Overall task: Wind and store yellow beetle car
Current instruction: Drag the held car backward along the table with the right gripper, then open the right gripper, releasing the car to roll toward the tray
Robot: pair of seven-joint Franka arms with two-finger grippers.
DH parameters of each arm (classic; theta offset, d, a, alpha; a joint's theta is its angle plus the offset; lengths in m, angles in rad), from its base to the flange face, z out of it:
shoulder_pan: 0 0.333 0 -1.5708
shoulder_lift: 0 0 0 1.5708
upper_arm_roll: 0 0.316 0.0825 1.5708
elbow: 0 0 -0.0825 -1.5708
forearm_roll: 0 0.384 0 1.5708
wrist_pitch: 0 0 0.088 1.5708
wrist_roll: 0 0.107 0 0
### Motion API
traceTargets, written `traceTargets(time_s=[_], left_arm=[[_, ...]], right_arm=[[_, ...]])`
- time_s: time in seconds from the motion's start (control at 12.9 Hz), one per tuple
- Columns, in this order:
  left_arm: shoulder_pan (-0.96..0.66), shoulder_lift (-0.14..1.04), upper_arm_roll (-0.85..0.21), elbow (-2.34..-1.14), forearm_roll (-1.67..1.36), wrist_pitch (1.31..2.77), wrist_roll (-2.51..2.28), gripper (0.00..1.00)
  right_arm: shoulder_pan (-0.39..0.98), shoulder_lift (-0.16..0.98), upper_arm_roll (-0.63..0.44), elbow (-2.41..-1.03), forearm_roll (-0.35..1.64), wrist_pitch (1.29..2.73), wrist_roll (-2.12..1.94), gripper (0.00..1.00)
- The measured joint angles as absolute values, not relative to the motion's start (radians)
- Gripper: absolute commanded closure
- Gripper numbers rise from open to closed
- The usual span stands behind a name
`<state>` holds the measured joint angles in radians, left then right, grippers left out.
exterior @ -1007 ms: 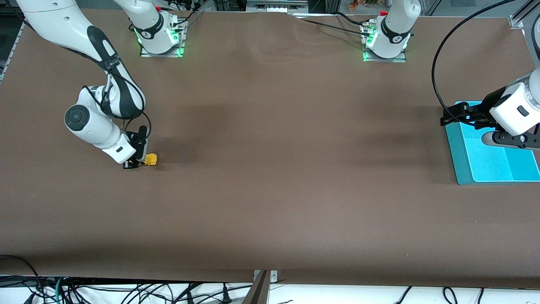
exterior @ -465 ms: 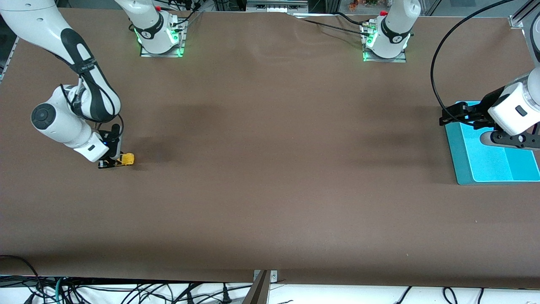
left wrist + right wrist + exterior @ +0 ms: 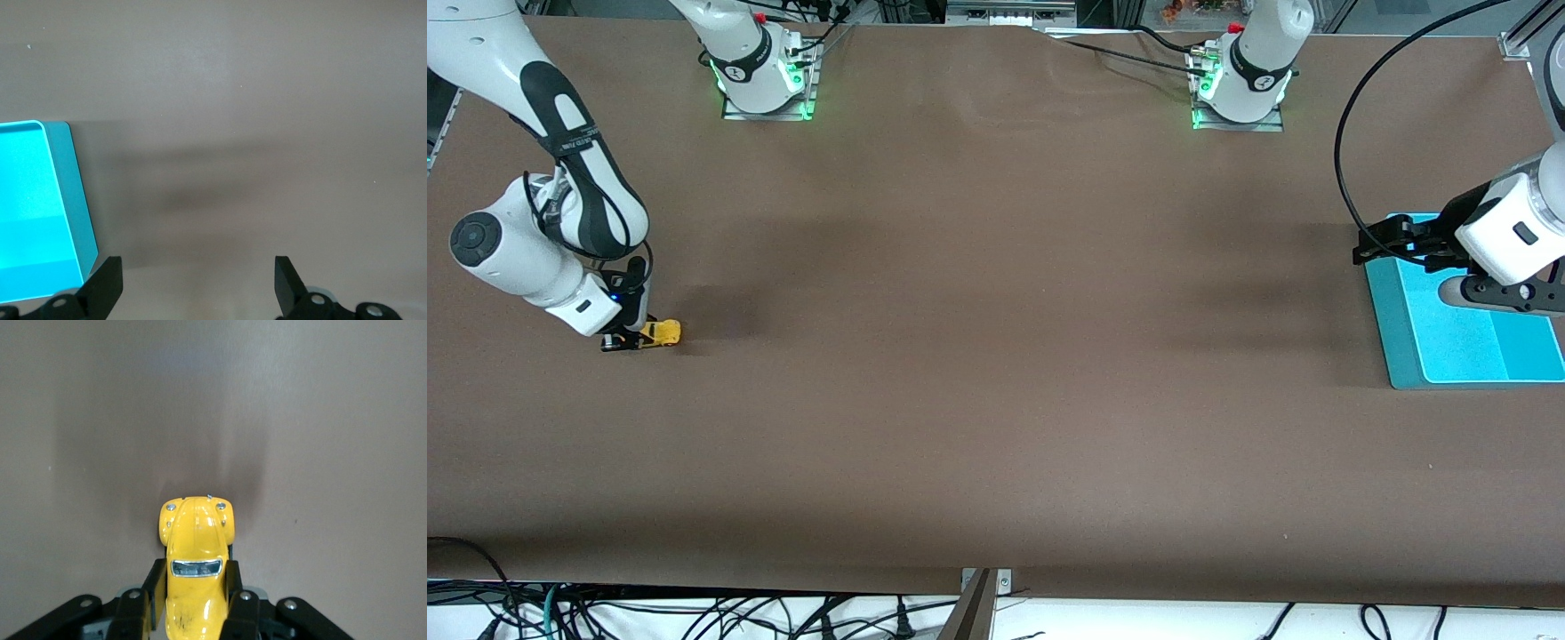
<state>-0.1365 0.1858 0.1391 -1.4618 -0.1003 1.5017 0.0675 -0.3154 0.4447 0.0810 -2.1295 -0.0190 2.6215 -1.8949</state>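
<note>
Right tool [image 3: 624,340] sat low at the right arm's end of the tabletop [image 3: 996,356], clamped on the yellow beetle car [image 3: 662,332] w/ the car's nose sticking out past the fingertips [image 3: 235,587]. Wrist view showed the fingers pinching only the rear half of the body, wheels apparently on or just above the surface; can't tell which.

Risks, as judgement: grip is on a rounded, glossy shell, so the car could twist or squirt out if pressed down hard for winding; too little downward load and the wheels would skid, not wind. Releasing w/ the nose off-line would send it away from the tray.

Mid-tabletop was bare, nothing blocking a run across.

Teal tray [image 3: 1405,356] lay at the left arm's end. Left tool [image 3: 1383,238] hung over the tray's edge, waiting, fingers spread wide, holding nothing. It could block the car's way in.
</note>
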Motion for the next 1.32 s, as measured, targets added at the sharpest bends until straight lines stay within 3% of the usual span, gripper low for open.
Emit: traceTargets(time_s=[0.15,0.39,0.62,0.85,1.32], left_arm=[[-0.136,0.186,0.139,-1.462,-0.100,1.502,0.068,0.00],[-0.137,0.186,0.139,-1.462,-0.100,1.502,0.068,0.00],[-0.137,0.186,0.139,-1.462,-0.100,1.502,0.068,0.00],[-0.137,0.186,0.139,-1.462,-0.100,1.502,0.068,0.00],[-0.137,0.186,0.139,-1.462,-0.100,1.502,0.068,0.00]], right_arm=[[-0.324,0.447,0.082,-2.126,-0.019,2.621,-1.898,0.71],[-0.324,0.450,0.083,-2.123,-0.019,2.620,-1.898,0.37],[-0.324,0.467,0.085,-2.106,-0.019,2.588,-1.898,0.25],[-0.324,0.497,0.100,-2.087,-0.019,2.580,-1.898,0.17],[-0.325,0.501,0.103,-2.074,-0.019,2.569,-1.898,0.16]])
